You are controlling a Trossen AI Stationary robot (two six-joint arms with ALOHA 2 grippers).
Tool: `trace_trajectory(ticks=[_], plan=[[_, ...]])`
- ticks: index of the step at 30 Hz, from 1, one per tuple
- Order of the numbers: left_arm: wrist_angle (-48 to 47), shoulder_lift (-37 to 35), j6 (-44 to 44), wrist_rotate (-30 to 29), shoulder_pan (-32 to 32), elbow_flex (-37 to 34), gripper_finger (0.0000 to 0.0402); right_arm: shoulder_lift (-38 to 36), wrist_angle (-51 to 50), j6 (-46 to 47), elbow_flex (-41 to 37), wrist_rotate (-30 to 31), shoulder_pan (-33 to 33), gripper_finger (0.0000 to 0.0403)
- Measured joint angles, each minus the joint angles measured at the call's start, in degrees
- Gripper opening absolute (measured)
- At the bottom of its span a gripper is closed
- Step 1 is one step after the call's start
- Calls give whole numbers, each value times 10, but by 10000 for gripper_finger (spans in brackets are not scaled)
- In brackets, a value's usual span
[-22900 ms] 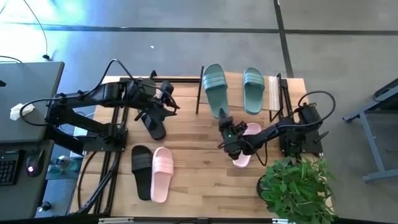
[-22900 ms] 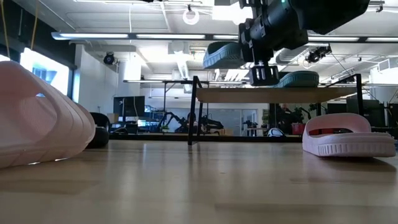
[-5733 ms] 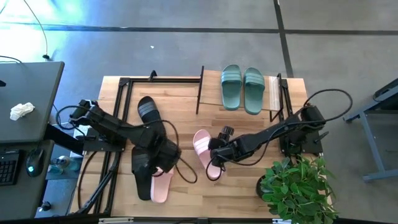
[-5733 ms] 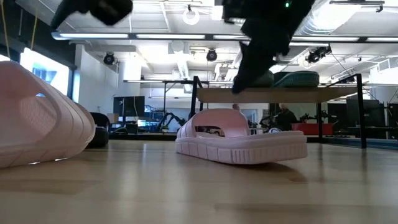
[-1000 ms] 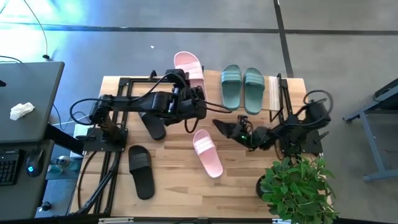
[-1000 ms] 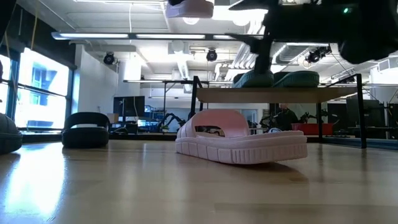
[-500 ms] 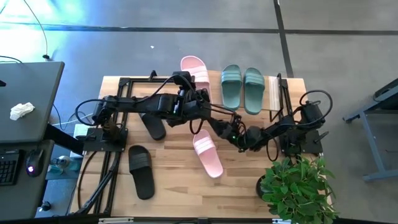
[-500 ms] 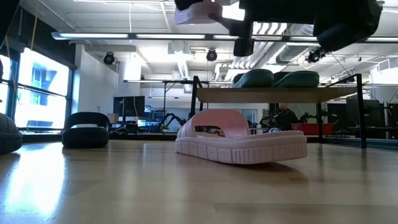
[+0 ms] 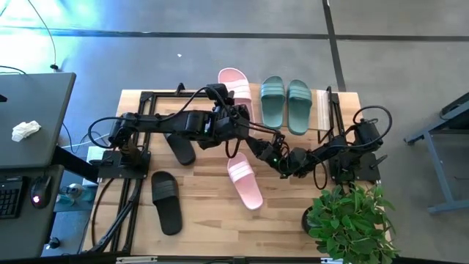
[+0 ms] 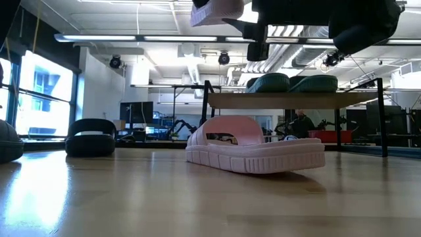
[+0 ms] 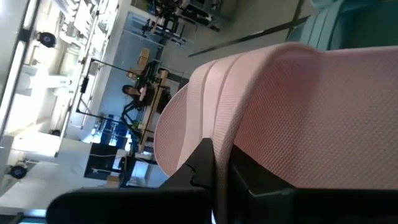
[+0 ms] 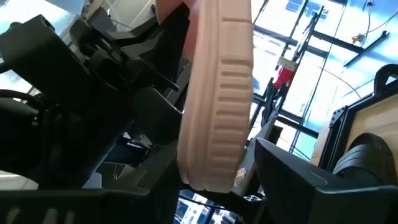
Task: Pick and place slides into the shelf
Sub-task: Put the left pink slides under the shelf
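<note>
My left gripper (image 9: 233,121) is shut on a light-pink slide (image 9: 234,82), held high over the shelf's (image 10: 296,100) left end, beside the sage-green pair (image 9: 272,101) (image 9: 298,104) on the top board. That slide shows at the top of the low view (image 10: 217,10). My right gripper (image 9: 258,145) is open just right of the left one. In its wrist view the held slide's sole end (image 12: 217,124) shows between its fingers. The other pink slide (image 9: 244,180) lies sole-down mid-table. Two black slides (image 9: 181,148) (image 9: 166,202) lie to the left. My left gripper pinches the pink slide's strap (image 11: 230,134) between its two fingers. The slide is lifted clear, above the level of the shelf's top board. My right gripper has the slide's sole end between its open fingers (image 12: 292,180); whether they touch it I cannot tell.
A potted plant (image 9: 348,220) stands at the table's near right corner. The black frame posts (image 9: 236,106) (image 9: 330,110) edge the shelf. Cables trail from both arms over the table. Bare wood (image 9: 220,220) lies near the front edge.
My left gripper has carried the pink slide toward the table's right, closer to the green pair, still lifted high. My right arm has reached a little leftward toward the held slide.
</note>
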Motion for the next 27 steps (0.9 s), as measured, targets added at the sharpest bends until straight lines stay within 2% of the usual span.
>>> trace_trajectory(ticks=[11,18,24,27], plan=[[58,0,54,17,0,0,1,0,-3,9,0,0,-1,97],[56,-2,65,41,0,0,34,0,-5,-30,0,33,8,31],[50,-13,69,54,-8,0,71,0,-1,-50,0,52,16,30],[47,-33,70,85,-19,0,92,0,2,-62,0,52,17,30]])
